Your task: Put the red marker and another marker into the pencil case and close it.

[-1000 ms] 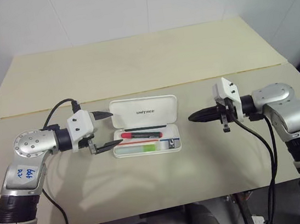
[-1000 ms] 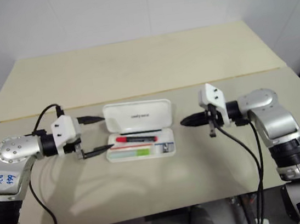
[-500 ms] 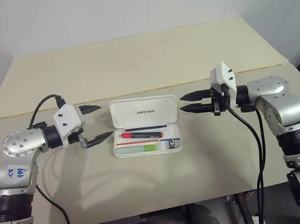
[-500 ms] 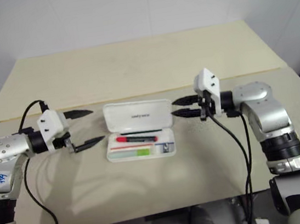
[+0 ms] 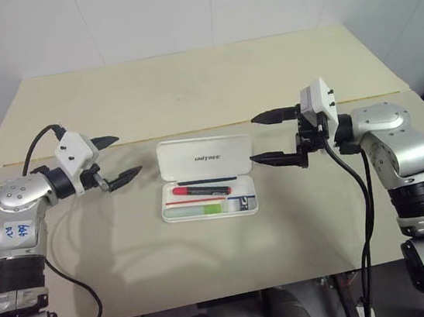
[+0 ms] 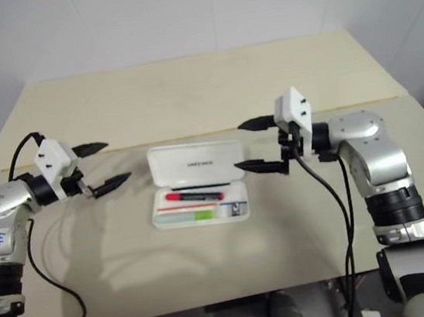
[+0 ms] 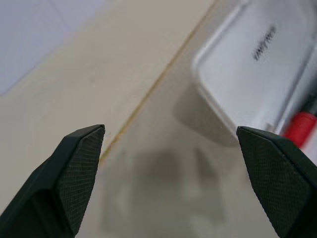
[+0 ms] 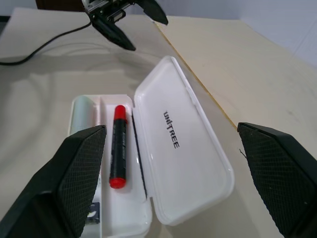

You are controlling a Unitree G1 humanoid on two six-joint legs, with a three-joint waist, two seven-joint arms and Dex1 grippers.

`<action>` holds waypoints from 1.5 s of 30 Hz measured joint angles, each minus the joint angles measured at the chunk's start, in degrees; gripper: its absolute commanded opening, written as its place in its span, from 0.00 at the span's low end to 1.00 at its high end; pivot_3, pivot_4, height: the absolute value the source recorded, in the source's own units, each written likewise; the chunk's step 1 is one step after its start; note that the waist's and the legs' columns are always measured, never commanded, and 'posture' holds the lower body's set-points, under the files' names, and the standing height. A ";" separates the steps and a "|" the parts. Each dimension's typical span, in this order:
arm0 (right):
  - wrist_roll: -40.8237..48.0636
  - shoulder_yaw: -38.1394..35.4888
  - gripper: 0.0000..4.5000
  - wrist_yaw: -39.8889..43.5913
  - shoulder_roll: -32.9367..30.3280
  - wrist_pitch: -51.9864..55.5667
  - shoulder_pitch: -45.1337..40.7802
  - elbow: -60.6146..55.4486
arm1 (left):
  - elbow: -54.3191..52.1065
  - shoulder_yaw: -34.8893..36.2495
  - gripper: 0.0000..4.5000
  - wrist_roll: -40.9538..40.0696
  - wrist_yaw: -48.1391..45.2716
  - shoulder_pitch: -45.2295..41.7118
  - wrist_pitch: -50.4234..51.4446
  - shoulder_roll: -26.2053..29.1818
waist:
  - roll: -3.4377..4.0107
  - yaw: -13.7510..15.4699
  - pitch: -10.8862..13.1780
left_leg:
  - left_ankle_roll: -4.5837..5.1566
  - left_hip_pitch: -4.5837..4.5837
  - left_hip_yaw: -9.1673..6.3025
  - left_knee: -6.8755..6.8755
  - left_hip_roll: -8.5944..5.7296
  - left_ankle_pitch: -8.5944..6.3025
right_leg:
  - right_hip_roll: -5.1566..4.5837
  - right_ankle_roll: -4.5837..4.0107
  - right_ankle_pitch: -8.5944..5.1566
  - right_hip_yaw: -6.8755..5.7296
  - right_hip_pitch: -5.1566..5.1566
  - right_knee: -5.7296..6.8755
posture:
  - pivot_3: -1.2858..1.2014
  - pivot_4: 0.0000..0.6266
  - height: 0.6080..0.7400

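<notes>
The white pencil case (image 5: 204,158) lies open at the table's middle, its "UNITREE" lid tilted back. Inside the tray, the red marker (image 5: 200,190) lies along the back compartment, and the other marker, a pale-green highlighter (image 5: 195,209), lies in front of it. My left gripper (image 5: 128,155) hovers open to the left of the case, a hand's width away, pointing at it. Close to the lid's right end, my right gripper (image 5: 252,140) is open and holds nothing, one finger above the lid's level and one beside its edge. The right wrist view looks down on the lid (image 8: 178,163) and the red marker (image 8: 118,146).
The beige table (image 5: 210,260) meets a second tabletop (image 5: 186,84) along a seam behind the case. Black cables trail from both wrists. A small dark item (image 5: 246,201) sits in the tray's right end.
My right gripper went from shut to wide open and rose a little beside the lid's right end. The left gripper pulled leftward, away from the case, staying open.
</notes>
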 measured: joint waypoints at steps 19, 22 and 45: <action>0.12 -0.38 1.00 -2.20 -2.14 0.38 3.07 -3.52 | 16.72 -4.05 0.01 6.70 5.60 -9.72 -4.11 -5.62 | 0.00 -0.11 0.00 | 0.01 -0.03 0.07 0.05 -0.01 0.00 | -0.01 0.03 0.07 -0.03 -0.02 -0.01 | 0.52 0.24 1.00; 0.42 -0.43 1.00 -2.39 -2.29 0.64 3.23 -4.02 | 19.41 -4.75 0.01 6.98 5.47 -11.12 -4.33 -7.34 | -0.01 -0.08 0.00 | 0.01 -0.04 0.10 0.05 -0.01 0.00 | -0.01 0.03 0.07 -0.05 -0.02 -0.02 | 0.52 0.24 1.00; 1.51 -0.82 1.00 -4.00 -2.80 1.67 5.58 -6.52 | 22.80 -5.94 0.01 3.36 -12.09 -14.79 -4.74 -9.92 | -0.01 -0.18 0.00 | 0.00 -0.26 0.21 0.16 -0.01 0.00 | -0.06 0.03 0.07 -0.31 -0.08 -0.05 | 0.52 0.24 1.00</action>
